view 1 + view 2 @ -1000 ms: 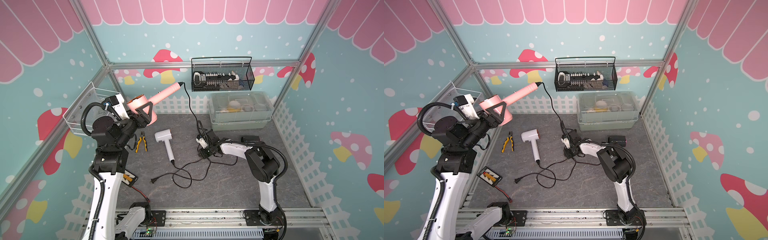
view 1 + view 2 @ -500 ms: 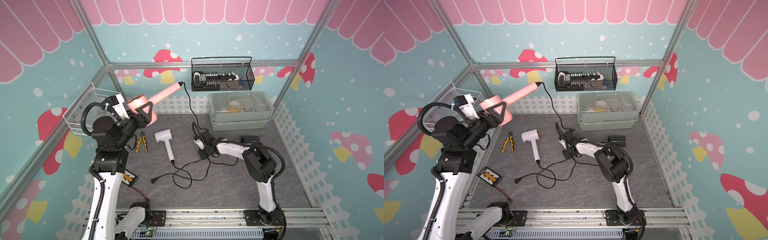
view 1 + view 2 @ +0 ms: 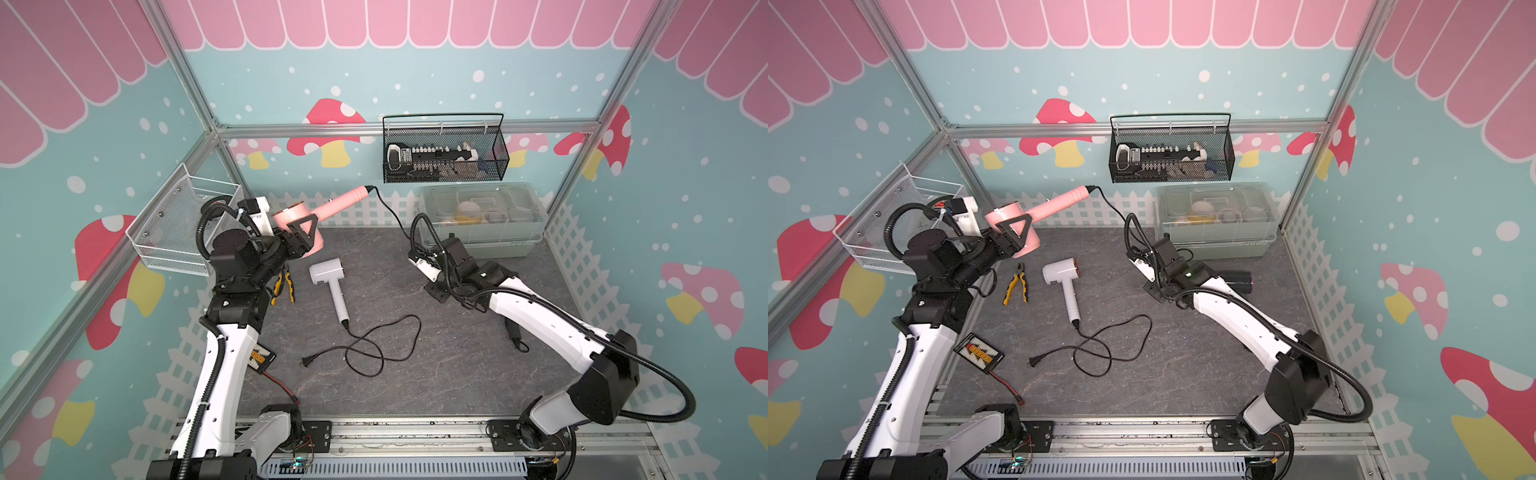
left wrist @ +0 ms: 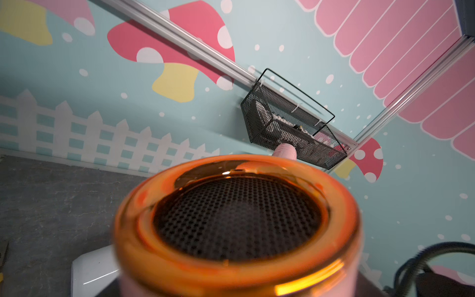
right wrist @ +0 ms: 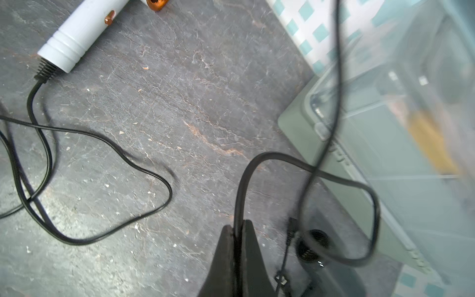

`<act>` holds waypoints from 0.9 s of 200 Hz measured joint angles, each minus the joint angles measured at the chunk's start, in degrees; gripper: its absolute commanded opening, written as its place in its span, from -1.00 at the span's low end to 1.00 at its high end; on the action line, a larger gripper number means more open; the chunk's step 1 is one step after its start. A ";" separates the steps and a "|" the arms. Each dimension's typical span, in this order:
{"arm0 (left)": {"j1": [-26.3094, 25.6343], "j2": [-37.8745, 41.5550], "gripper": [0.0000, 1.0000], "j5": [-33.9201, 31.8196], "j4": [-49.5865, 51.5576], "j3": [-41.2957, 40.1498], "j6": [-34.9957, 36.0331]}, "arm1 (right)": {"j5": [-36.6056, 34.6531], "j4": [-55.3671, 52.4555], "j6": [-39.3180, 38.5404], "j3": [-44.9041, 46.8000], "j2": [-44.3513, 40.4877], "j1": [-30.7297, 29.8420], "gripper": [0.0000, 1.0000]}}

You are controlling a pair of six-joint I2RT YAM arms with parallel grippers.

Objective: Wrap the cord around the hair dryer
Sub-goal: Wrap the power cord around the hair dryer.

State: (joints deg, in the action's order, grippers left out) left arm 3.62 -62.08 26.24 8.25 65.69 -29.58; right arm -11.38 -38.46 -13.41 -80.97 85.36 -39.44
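Observation:
In both top views my left gripper (image 3: 302, 233) (image 3: 1013, 235) is shut on the barrel of a pink hair dryer (image 3: 332, 202) (image 3: 1054, 205), held above the table with the handle pointing toward the back wall. In the left wrist view the dryer's gold-rimmed grille (image 4: 236, 218) hides the jaws. Its black cord (image 3: 390, 212) (image 3: 1111, 206) drops from the handle end and loops down to my right gripper (image 3: 434, 286) (image 3: 1152, 291). In the right wrist view the right gripper (image 5: 237, 231) is shut on the cord (image 5: 257, 160), well above the table.
A white hair dryer (image 3: 328, 274) lies mid-table, its own cord (image 3: 382, 345) coiled in front of it. Yellow pliers (image 3: 286, 286) and a battery pack (image 3: 259, 357) lie at the left. A black dryer (image 3: 1237, 278), a clear bin (image 3: 478, 216), a black wire basket (image 3: 444, 158) and a white mesh basket (image 3: 178, 224) are also here.
My right gripper has shut on the pink dryer's cord and moved well up with it. The left arm and the pink dryer have moved down a little.

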 measured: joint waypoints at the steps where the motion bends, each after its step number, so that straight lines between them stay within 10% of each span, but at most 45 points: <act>1: 0.00 -0.09 -1.00 0.09 -0.02 -0.07 0.00 | -0.02 -0.17 -0.13 -0.07 -0.17 0.00 -1.00; 180: -17.20 -18.03 -1.00 2.84 -1.66 -0.85 12.70 | 5.73 -23.41 -27.78 -40.30 -1.86 -4.63 -1.00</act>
State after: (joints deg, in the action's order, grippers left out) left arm -13.58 -80.12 29.08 6.59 64.84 -16.88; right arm -5.65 -61.87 -41.19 -121.27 83.50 -44.07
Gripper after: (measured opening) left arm 0.733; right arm 0.048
